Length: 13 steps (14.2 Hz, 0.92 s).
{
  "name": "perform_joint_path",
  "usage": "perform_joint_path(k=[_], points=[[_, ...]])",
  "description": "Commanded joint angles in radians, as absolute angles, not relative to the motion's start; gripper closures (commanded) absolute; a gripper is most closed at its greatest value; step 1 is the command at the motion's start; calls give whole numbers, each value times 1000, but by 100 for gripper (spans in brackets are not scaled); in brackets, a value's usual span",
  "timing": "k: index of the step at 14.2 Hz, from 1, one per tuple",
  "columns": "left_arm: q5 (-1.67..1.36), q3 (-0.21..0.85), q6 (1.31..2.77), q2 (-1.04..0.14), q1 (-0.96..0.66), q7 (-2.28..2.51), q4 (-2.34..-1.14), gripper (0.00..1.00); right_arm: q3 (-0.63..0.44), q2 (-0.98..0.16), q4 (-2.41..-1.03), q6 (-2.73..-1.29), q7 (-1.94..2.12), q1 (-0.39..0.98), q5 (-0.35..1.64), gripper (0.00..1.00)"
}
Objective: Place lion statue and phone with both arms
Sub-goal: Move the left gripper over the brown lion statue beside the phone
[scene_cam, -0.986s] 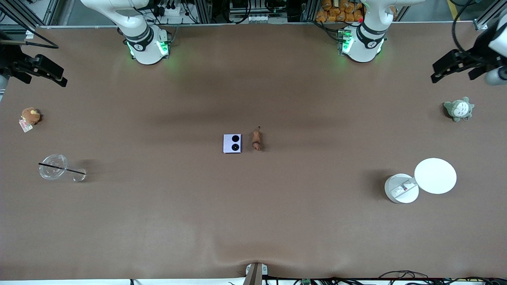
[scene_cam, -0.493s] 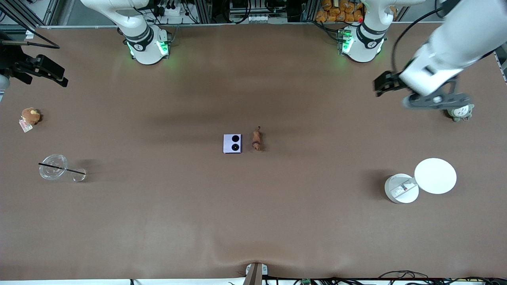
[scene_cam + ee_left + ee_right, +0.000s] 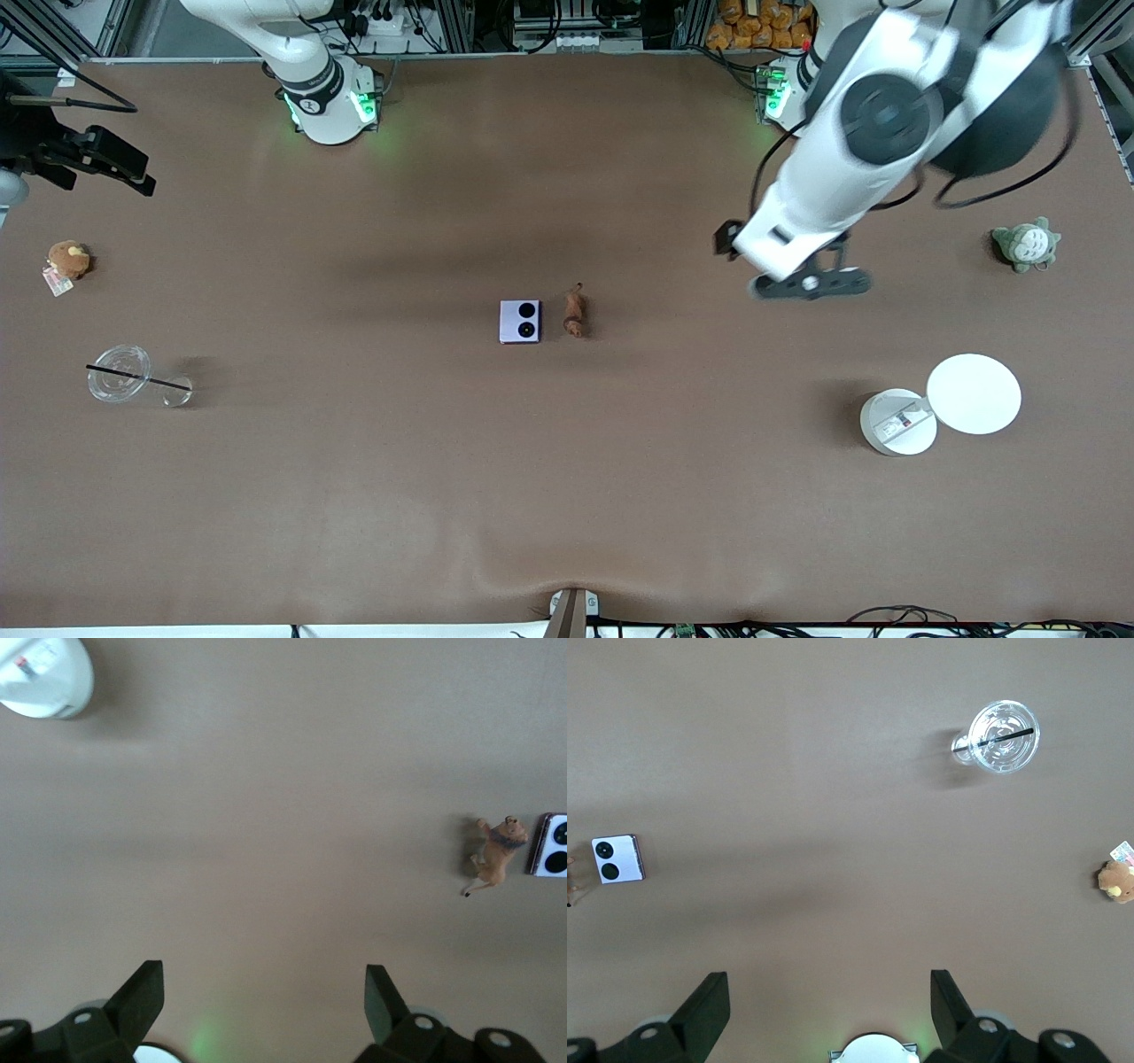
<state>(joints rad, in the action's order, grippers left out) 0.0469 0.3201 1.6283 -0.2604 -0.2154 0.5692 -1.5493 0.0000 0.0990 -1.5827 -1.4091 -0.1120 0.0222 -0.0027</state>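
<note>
**Two open grippers, with phone and lion statue lying free at mid-table**

Two arms appear above a brown table. Reading the front view from its left edge: the right gripper hangs over the right arm's end of the table, high above the round brown plush toy and the clear lidded cup with its black straw. In the right wrist view its two dark fingers stand wide apart with nothing between them; this arm waits.

At the centre lies the phone, pale lavender with two black circles on its face. Just beside it, toward the left arm's end and not touching it, lies the lion statue, orange-brown with a thin tail. Both rest on the table, well apart from either gripper.

Next comes the left gripper, in the air over bare table between the lion statue and the grey-green and white plush toy. Its fingers are likewise spread, gripping nothing; the lion statue shows in its wrist view, off to one side of the fingers.

Nearer the front camera stand a white round container and a white disc, touching.
</note>
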Motion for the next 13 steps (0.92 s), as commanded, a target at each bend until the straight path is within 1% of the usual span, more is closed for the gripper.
perform_joint_path(k=[1,3,5,10,13], points=[[63,322,1710,-359,-253,633,-1523,0,0,107,-1591,-1410,-104,26,-23,0],[61,322,1794,-417,-296,705,-1517,0,-2,106,-1591,-1413,-104,21,-23,0],[63,321,1844,-465,-340,747,-1514,0,-2,106,-1591,-1410,-104,21,-21,0],[64,321,1966,-547,-399,839,-1516,0,-2,106,-1591,-1405,-104,21,-21,0],[78,313,2075,-603,-455,946,-1520,0,-2,106,-1591,-1405,-104,20,-21,0]])
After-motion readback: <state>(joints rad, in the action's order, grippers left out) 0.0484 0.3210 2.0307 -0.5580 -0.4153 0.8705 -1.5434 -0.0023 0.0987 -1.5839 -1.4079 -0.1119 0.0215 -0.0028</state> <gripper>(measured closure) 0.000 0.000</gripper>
